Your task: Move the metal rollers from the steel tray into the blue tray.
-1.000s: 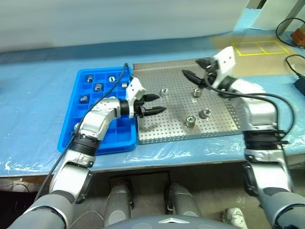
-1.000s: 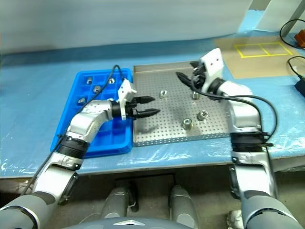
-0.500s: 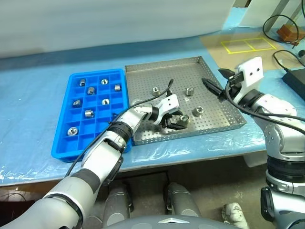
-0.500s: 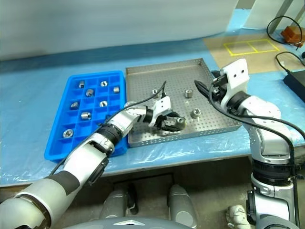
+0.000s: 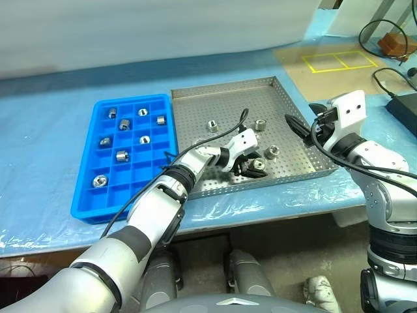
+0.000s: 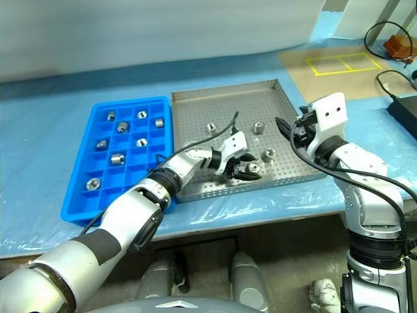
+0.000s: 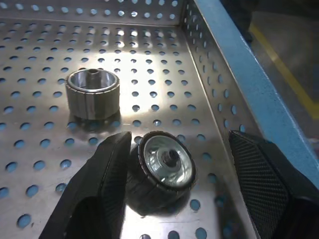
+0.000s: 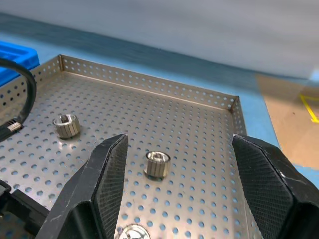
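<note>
Rollers (image 5: 259, 163) are lying in the steel tray (image 5: 195, 104), and one is sitting between the left gripper (image 7: 174, 164)'s open fingers, touching one finger. Closing gently should be gripping it squarely before carrying it to the blue tray (image 5: 88, 202). The right gripper (image 8: 174, 174) is hanging open above.

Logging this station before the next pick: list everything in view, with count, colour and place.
Rollers in blue tray: eight, silver, separate compartments.
Rollers in steel tray: four, silver; one between the left fingers.
Blue tray: one, left of the steel tray.
Steel tray: one, silver, mid-table.
Table cover: one, blue.
Taped rectangle: one, yellow, far right.
Cables: black, far right.
Left gripper: open, around a roller.
Right gripper: open, above the steel tray's right side.
</note>
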Motion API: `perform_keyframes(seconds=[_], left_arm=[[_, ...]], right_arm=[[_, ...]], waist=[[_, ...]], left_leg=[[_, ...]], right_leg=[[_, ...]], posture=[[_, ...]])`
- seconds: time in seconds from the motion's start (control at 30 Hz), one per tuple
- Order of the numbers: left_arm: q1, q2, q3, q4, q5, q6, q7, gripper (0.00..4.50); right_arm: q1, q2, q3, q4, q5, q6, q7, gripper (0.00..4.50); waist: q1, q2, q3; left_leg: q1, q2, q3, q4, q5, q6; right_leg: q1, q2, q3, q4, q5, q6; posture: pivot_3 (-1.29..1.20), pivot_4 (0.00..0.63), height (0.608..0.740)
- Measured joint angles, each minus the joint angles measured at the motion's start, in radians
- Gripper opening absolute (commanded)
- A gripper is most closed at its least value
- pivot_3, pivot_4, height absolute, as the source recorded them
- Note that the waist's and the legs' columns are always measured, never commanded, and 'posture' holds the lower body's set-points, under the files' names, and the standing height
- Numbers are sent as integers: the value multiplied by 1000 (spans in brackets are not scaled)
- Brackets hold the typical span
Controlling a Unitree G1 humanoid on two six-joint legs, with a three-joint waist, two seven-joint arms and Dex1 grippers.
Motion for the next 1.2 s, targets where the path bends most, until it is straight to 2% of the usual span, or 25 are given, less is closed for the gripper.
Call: perform_keyframes(seconds=[0.33,0.47,0.83,0.97,1.07,1.2], left_arm=[[17,-4,0,11,44,2,45,3264],[30,-4,2,17,64,-13,83,2067],[29,7,25,15,83,-25,167,2067],[42,85,80,-90,27,-45,85,2067],[95,188,145,-278,-44,-62,27,2067],[245,345,254,-572,-144,-17,30,2067]], right_arm=[[12,-7,0,0,-13,-3,-21,3431],[13,-11,0,0,-15,-5,-23,3431],[12,-11,3,0,-15,-11,-21,3431],[5,-11,32,-28,24,0,16,3431],[-3,-37,70,-47,33,0,57,3431],[-66,-39,125,-5,32,-13,102,3431]], waist=[[-15,0,0],[-24,0,0],[-25,0,0],[-28,1,0],[-26,1,0],[-24,1,0]], left_leg=[[0,0,0,0,0,0],[0,-1,0,1,0,0],[0,-1,0,2,-1,1],[-1,0,0,0,0,1],[-1,1,-1,0,0,1],[-1,2,-1,0,0,1]], right_leg=[[0,0,0,-1,0,0],[0,0,0,-1,0,0],[1,0,0,0,0,0],[-1,0,0,0,0,0],[-1,1,-1,0,0,0],[-1,1,-2,1,0,0]], posture=[[-572,150,740],[-568,150,740],[-539,150,740],[-500,150,740],[-454,150,740],[-367,150,740]])
